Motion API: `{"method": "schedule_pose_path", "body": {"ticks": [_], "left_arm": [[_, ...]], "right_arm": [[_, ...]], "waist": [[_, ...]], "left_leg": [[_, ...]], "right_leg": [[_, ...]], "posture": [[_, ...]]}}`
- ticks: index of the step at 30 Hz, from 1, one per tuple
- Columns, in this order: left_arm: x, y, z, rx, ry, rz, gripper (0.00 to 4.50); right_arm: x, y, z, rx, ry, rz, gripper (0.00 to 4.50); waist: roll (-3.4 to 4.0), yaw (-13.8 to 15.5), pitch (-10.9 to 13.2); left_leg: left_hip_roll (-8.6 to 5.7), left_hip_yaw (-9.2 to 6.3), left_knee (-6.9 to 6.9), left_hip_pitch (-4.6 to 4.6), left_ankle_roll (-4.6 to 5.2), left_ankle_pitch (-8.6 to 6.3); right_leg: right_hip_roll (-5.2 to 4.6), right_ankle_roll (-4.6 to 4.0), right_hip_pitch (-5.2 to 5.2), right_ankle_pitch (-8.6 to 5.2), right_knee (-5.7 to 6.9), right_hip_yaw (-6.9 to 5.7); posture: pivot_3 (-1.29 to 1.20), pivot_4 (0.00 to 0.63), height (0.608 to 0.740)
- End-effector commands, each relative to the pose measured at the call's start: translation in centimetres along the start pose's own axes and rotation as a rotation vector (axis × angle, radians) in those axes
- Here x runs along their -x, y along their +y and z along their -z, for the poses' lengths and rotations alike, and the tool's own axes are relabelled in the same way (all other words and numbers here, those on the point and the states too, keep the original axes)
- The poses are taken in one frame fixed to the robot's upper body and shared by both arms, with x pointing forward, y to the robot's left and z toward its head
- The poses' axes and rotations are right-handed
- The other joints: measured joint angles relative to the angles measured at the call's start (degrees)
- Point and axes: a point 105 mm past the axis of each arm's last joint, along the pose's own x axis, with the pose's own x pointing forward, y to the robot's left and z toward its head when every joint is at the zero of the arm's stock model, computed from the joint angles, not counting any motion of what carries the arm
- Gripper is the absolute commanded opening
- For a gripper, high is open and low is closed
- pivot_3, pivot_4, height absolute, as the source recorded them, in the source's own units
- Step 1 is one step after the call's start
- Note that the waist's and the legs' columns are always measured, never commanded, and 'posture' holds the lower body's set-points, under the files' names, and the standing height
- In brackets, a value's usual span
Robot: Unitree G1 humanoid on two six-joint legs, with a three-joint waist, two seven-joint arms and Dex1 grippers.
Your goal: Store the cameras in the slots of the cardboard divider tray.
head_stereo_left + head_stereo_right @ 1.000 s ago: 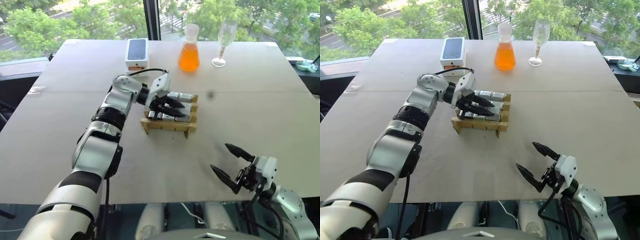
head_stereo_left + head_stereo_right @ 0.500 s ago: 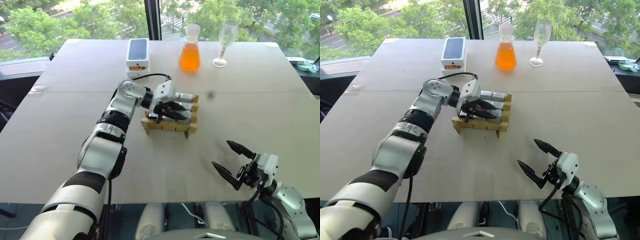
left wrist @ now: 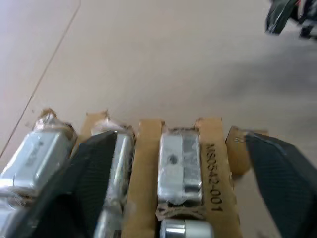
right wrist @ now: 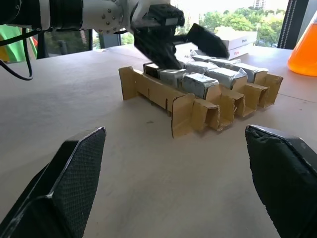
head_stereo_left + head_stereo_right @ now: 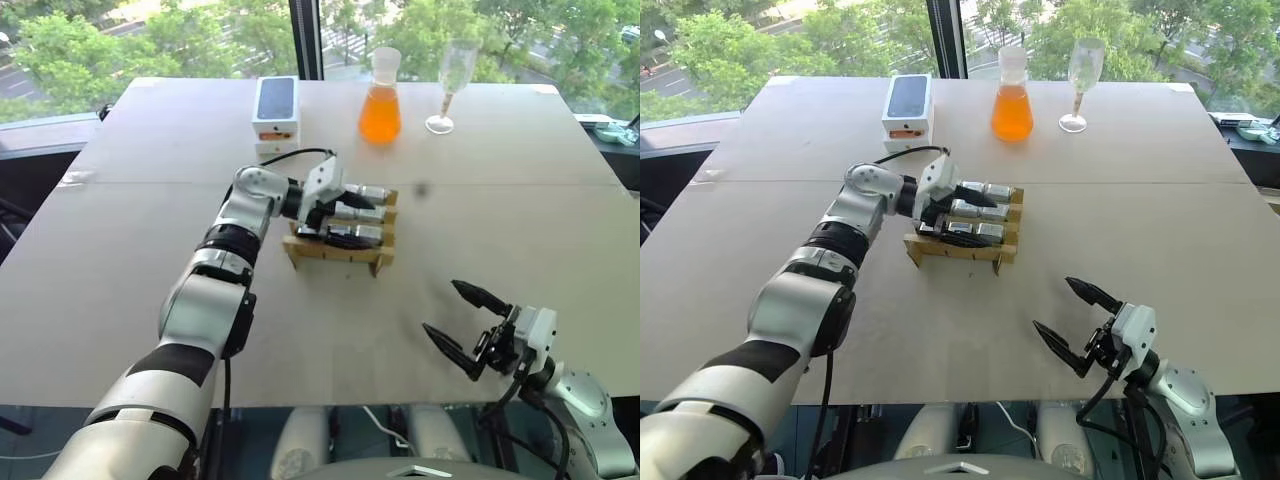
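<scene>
Your left gripper (image 5: pixel 345 200) has just spread open, releasing a camera (image 3: pixel 178 163) into the cardboard divider tray (image 5: pixel 340 252); withdrawing carelessly could snag it.

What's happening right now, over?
Left tool open over the divider tray. Cameras slotted. Right tool open, empty. Nothing in the way.

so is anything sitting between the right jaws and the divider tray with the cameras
Nothing visible. Bare table lies between the open right gripper and the cardboard divider tray holding the cameras. The left gripper is over the tray, out of that path.
</scene>
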Motion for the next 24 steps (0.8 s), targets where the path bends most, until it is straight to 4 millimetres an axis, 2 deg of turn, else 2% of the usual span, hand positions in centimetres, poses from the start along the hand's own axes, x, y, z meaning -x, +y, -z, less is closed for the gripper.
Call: {"method": "schedule_pose_path", "body": {"ticks": [1,5,8,12,15,18,20,24], "left_arm": [[2.4,-0.9,-3.5,-0.024,-0.148,-0.008,4.29],[4.4,-3.5,-2.4,0.061,-0.170,-0.049,4.29],[5.4,-5.2,-0.8,0.195,-0.217,-0.194,4.29],[5.6,-7.7,0.9,0.245,-0.192,-0.335,4.29],[5.9,-10.7,4.0,0.277,-0.113,-0.480,4.29],[6.2,-12.8,6.4,0.304,-0.040,-0.562,4.29],[6.6,-13.6,7.6,0.314,-0.007,-0.603,4.29],[6.5,-14.2,8.1,0.278,0.026,-0.613,4.29]], "right_arm": [[0.7,-1.0,-0.9,0.036,-0.010,0.014,4.50],[1.6,-2.2,-0.8,0.046,0.021,0.036,4.50],[2.7,-2.9,-0.1,0.037,0.091,0.022,4.50],[4.1,-3.9,0.2,0.017,0.140,0.021,4.50],[5.6,-5.1,0.7,-0.006,0.200,0.030,4.50],[6.5,-6.3,0.9,0.005,0.214,0.028,4.50],[6.9,-6.9,1.0,0.005,0.219,0.021,4.50],[7.0,-7.9,1.3,0.011,0.248,-0.004,4.50]], "waist": [[0.01,0.0,0.0],[0.09,-0.5,0.0],[0.19,-0.3,-0.1],[0.15,1.0,-0.1],[0.35,1.1,-0.2],[0.30,1.1,-0.2],[0.30,1.2,-0.2],[0.34,1.4,-0.2]], "left_leg": [[0.00,0.00,0.00,0.01,0.00,0.00],[0.06,0.02,-0.02,0.09,-0.22,0.12],[0.13,0.01,-0.04,0.22,-0.21,0.11],[0.13,-0.09,-0.02,0.18,-0.02,0.00],[0.14,-0.05,-0.03,0.35,-0.02,0.00],[0.10,0.10,-0.17,0.86,0.00,-0.02],[0.12,0.09,-0.17,0.93,0.00,-0.02],[0.15,0.07,-0.17,0.97,0.09,0.17]], "right_leg": [[-0.01,0.00,0.00,0.00,0.00,0.01],[0.00,-0.01,0.00,0.00,0.02,0.22],[-0.14,-0.02,0.05,0.00,0.06,0.40],[-0.33,-0.02,0.09,0.01,0.02,0.27],[-0.38,-0.09,0.21,0.05,-0.02,0.32],[-0.50,-0.10,0.63,0.04,-0.06,0.36],[-0.49,-0.13,0.67,0.05,-0.04,0.36],[-0.51,-0.50,0.71,0.11,-0.03,0.28]], "posture": [[0.00,0.150,0.740],[0.00,0.150,0.740],[0.00,0.150,0.740],[0.00,0.150,0.740],[0.00,0.150,0.740],[0.00,0.150,0.740],[0.00,0.150,0.740],[0.00,0.150,0.740]]}}
